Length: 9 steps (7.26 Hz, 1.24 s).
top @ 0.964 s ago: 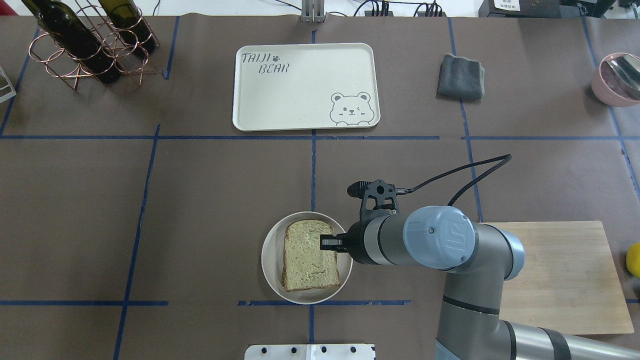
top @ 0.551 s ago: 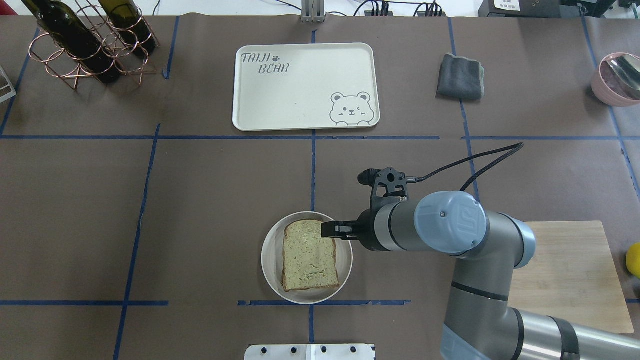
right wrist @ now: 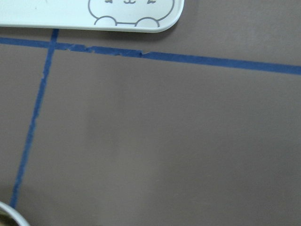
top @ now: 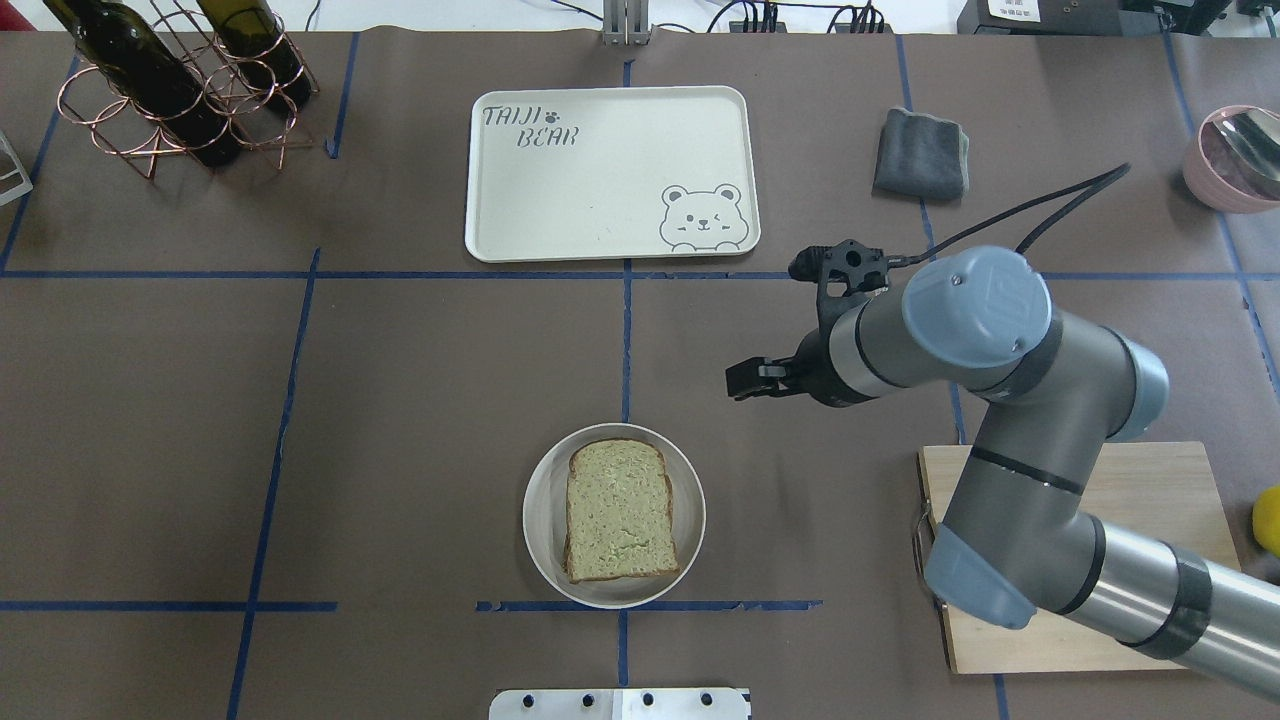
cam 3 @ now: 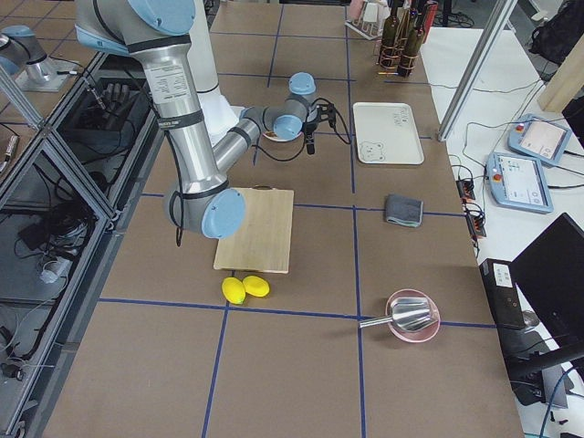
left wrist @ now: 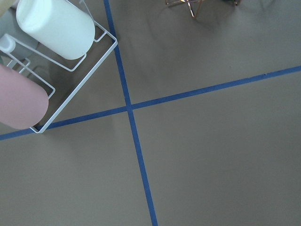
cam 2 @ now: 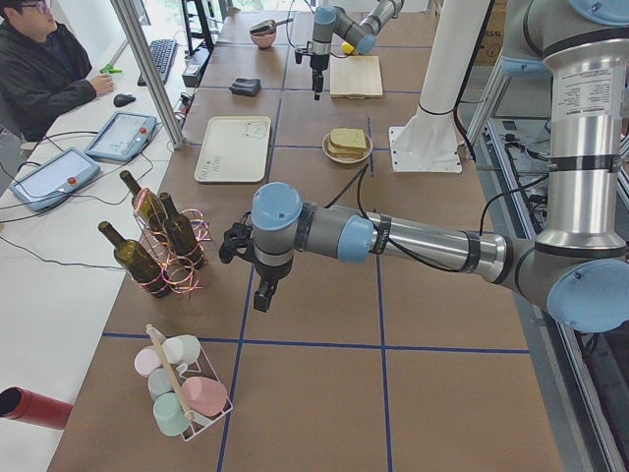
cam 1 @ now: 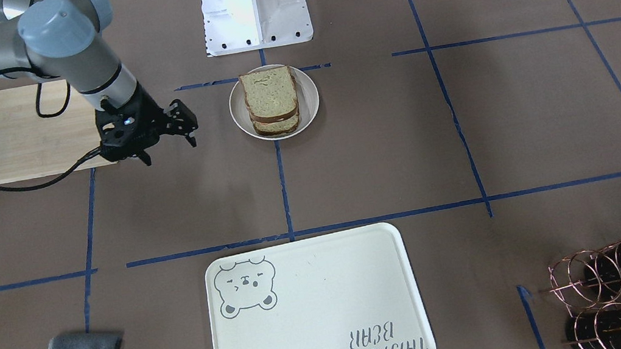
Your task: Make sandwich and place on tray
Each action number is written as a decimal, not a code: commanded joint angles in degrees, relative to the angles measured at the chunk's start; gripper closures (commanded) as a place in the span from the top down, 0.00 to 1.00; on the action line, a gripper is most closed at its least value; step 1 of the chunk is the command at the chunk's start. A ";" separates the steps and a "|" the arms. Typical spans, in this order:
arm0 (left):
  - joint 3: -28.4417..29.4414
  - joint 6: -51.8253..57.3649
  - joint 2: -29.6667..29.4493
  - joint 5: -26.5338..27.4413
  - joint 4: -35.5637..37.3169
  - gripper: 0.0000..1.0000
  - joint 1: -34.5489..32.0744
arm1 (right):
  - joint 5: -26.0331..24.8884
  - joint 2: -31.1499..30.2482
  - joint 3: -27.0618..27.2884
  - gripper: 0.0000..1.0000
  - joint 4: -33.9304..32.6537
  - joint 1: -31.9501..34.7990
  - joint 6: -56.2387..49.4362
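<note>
Sandwich (top: 620, 512) flat on the small round white dish (top: 540, 545), near the robot's edge of the bench (top: 400, 400), right on the middle blue tape line. Two speckled slices stacked, dark crusts almost aligned. Between them, in the front-facing view, a thin pale layer, perhaps the egg, but too small to be sure.

Tray (top: 600, 170) well apart from the dish, on the far side of the bench, bear drawing and grey lettering in plain sight.

Right tool (cam 1: 170, 148) in the air over bare bench, between dish and tray and to the robot's right of the sandwich, not touching it. Fingers spread apart.

Near this arm, wooden cutting board (top: 1180, 500), partly covered by the elbow. Grey folded cloth (top: 921, 153) to the right of the tray.

Left tool (cam 2: 265, 293) far out toward the left end of the bench, pointing down, near the copper rack with wine bottles (cam 2: 167, 246). Seen only from the side camera, so cannot tell whether fingers apart or together. In its wrist camera, crossed blue tape and a white wire rack of cups (left wrist: 77, 86).
</note>
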 commanded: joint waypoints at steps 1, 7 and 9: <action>-0.49 0.47 -2.76 -0.16 -1.80 1.00 0.08 | 8.18 -6.81 -0.34 1.00 -2.43 12.49 -22.37; -7.77 -25.10 -2.94 -5.09 -15.06 1.00 17.88 | 19.20 -31.17 -0.34 1.00 -4.71 42.40 -57.01; -9.80 -42.94 -4.26 -2.56 -22.33 1.00 25.96 | 19.91 -31.20 -0.34 1.00 -11.37 46.64 -60.32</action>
